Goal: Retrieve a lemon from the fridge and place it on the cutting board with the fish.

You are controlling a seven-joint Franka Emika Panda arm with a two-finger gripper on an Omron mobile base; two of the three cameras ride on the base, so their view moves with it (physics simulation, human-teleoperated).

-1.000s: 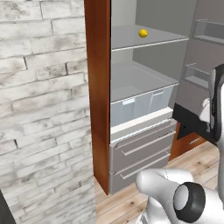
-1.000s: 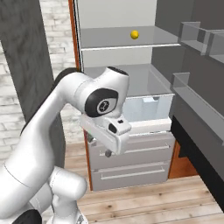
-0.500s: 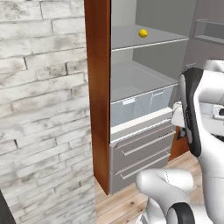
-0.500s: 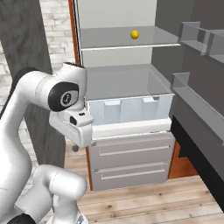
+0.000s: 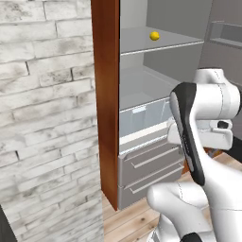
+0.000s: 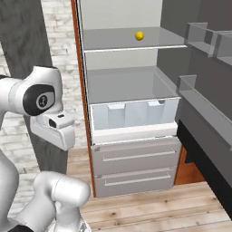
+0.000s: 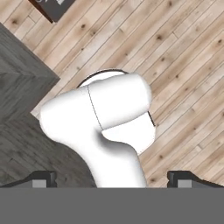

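1. The fridge (image 6: 131,158) looks like dull grey metal, smooth, with pale insides.
2. Its side panel (image 5: 107,94) is shiny red-brown wood.
3. The wall (image 5: 47,118) is rough, whitish brick.
4. The floor (image 7: 183,65) is light wood planks with dark knots.
5. The lemon (image 6: 139,36) is smooth and bright yellow.

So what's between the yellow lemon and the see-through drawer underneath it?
In the right base view, under the lemon comes its glass shelf, then a bare grey compartment, then the clear drawer.
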